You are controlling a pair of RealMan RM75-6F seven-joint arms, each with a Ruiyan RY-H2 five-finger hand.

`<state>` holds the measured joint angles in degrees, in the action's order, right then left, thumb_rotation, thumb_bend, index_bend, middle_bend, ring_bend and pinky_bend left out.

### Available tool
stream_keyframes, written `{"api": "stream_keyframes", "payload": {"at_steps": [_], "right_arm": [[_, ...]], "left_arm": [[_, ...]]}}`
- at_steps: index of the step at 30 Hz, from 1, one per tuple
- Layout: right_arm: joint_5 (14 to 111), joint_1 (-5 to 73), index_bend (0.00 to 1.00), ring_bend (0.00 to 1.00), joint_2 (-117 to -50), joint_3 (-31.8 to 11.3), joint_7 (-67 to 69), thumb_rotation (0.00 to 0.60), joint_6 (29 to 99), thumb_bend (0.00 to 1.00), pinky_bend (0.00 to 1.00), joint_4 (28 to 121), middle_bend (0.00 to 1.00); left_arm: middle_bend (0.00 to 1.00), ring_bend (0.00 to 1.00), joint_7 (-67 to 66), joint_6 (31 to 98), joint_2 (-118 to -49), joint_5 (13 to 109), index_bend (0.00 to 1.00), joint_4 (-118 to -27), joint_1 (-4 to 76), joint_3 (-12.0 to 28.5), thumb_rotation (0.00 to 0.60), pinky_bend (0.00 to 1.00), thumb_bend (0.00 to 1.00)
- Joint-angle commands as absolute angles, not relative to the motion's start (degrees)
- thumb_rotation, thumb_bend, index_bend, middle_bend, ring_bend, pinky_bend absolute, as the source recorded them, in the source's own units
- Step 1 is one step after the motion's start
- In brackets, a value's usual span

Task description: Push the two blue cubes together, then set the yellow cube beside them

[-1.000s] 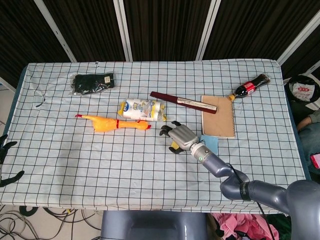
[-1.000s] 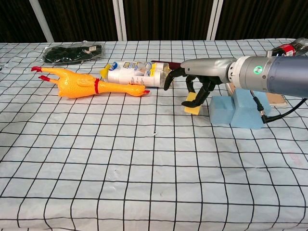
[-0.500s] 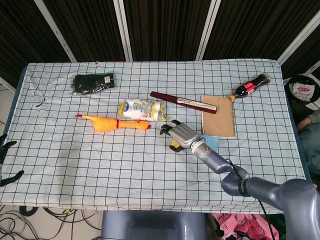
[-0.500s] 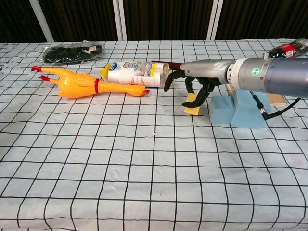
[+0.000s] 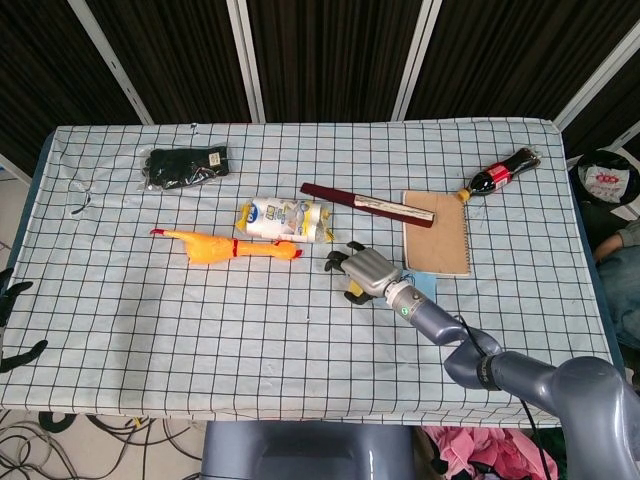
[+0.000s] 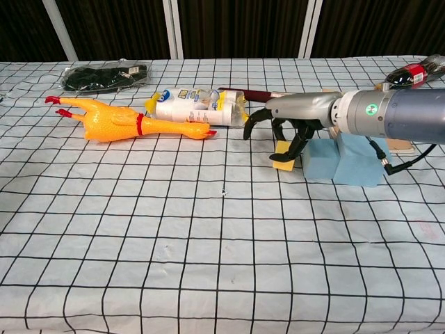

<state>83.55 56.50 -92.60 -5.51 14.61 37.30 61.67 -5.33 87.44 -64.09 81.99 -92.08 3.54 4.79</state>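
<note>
Yellow cube (image 6: 284, 154) is between the right hand's open fingers just beside the two blue cubes (image 6: 342, 158) — these are pressed together on the checked counter (image 6: 208, 229). Left hand (image 5: 12, 325) — fingers seen spread, nothing held.

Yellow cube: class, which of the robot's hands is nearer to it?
The right. The right hand is over the yellow cube, fingers around it, next to the blue cubes. The left hand is at the table's far left edge.
</note>
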Motion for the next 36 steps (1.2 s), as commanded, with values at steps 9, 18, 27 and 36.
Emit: {"api": "stream_keyframes", "payload": {"at_steps": [9,18,27,36], "right_arm": [[84.95,56.20,0.25,0.47,-92.48,-4.48,15.90,0.600,38.40,0.36,0.08,60.44,0.14],[85.69,56.29,0.25,0.46,-92.06,-3.38,16.46,0.600,37.80,0.36,0.08,59.77,0.13],[86.36,56.43,0.25,0.45,-91.67,-2.65,17.14,0.600,37.63,0.36,0.08,59.75,0.13],[86.43,56.43,0.25,0.39,-91.12,-2.70,16.69,0.600,38.16,0.36,0.07,60.73,0.11]], "left_arm": [[0.07,0.00,-5.65,87.47,-64.19,81.82,0.22,-92.06,3.55,4.87,0.600,0.00,0.04],[0.07,0.00,-5.79,87.47,-64.23,81.74,0.22,-92.07,3.54,4.88,0.600,0.00,0.05],[0.07,0.00,-6.03,87.46,-64.27,81.59,0.22,-92.08,3.53,4.92,0.600,0.00,0.05],[0.07,0.00,-6.09,87.48,-64.29,81.54,0.22,-92.09,3.52,4.94,0.600,0.00,0.05]]}}
